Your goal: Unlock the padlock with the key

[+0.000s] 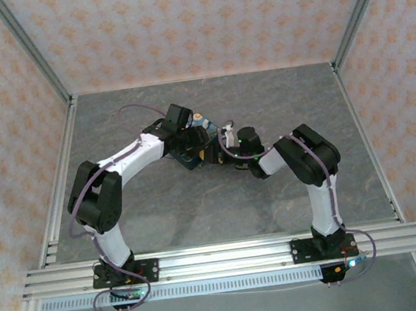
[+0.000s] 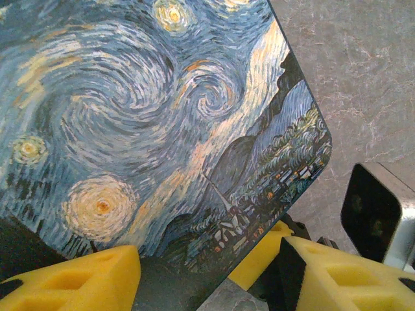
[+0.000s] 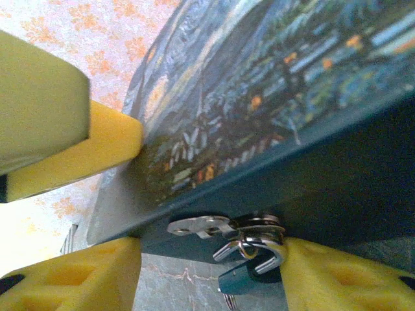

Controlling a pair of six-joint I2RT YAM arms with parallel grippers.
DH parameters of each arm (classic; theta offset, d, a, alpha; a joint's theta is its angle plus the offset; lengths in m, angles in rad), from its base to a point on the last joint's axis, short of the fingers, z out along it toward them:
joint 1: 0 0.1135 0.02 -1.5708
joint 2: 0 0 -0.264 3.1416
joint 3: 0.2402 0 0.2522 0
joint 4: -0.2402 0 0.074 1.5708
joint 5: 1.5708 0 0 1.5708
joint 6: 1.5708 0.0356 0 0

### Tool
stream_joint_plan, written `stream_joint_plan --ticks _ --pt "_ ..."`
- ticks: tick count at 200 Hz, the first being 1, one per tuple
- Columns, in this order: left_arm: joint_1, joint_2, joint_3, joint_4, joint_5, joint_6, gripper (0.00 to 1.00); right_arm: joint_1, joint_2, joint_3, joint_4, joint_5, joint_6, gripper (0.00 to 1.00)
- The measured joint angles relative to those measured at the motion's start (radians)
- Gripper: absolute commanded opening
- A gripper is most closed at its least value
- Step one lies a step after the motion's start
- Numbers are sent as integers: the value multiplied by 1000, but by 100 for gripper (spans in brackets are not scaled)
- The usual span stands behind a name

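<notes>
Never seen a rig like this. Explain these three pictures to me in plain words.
Two robot arms are bolted at the near edge of a grey table. The top picture looks down from above and behind them; the other two come from a camera on each wrist. On the table is a blue painted box. The left claw has its yellow fingers on either side of the box's corner; whether it grips is unclear. The right claw stands open around the tiny padlock hanging from the box's metal clasp.
</notes>
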Motion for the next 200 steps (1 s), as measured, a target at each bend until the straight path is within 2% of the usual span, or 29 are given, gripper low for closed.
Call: stream_joint_plan --ticks 16,66,156,200 --pt "-2 0 0 0 0 0 61 -2 6 -6 30 -6 8 51" --pt "-2 0 0 0 -3 0 61 -12 13 -27 73 -18 23 47" --pt "-6 0 0 0 -7 0 61 -17 14 -38 71 -31 27 35" --pt "-6 0 0 0 -7 0 61 -24 14 -44 60 -33 20 25"
